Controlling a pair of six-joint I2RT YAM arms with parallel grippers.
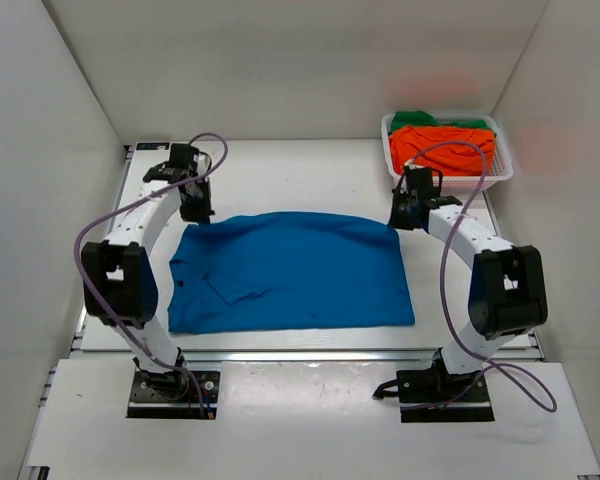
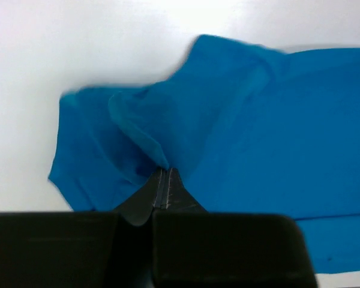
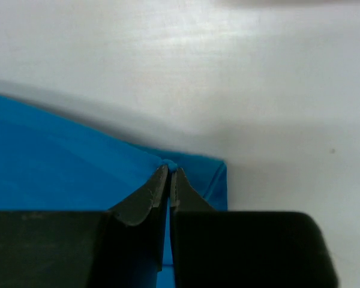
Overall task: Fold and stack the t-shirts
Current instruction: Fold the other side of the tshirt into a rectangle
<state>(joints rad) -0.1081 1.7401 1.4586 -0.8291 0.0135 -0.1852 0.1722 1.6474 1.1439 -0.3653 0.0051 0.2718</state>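
Top view. Spread over mid-desk (image 1: 300,170): blue shirt (image 1: 290,272), mostly flat, creased toward 8 o'clock. At its 10 o'clock corner, left claw (image 1: 200,218), clamped tight on the cloth. At its 2 o'clock corner, right claw (image 1: 400,220), likewise pinched closed on the cloth. Toward 1 o'clock of the desk, white basket (image 1: 503,172), with orange shirt (image 1: 445,148) bunched inside and green shirt (image 1: 425,119) behind it at 12.

Left wrist view. Fingers closed tight, a lifted fold of blue cloth caught between the tips. Rest of the shirt fanning from 9 to 3 o'clock over white desk.

Right wrist view. Fingers pressed together on the shirt's corner edge. Blue cloth at 9 o'clock, bare desk from 12 to 3.
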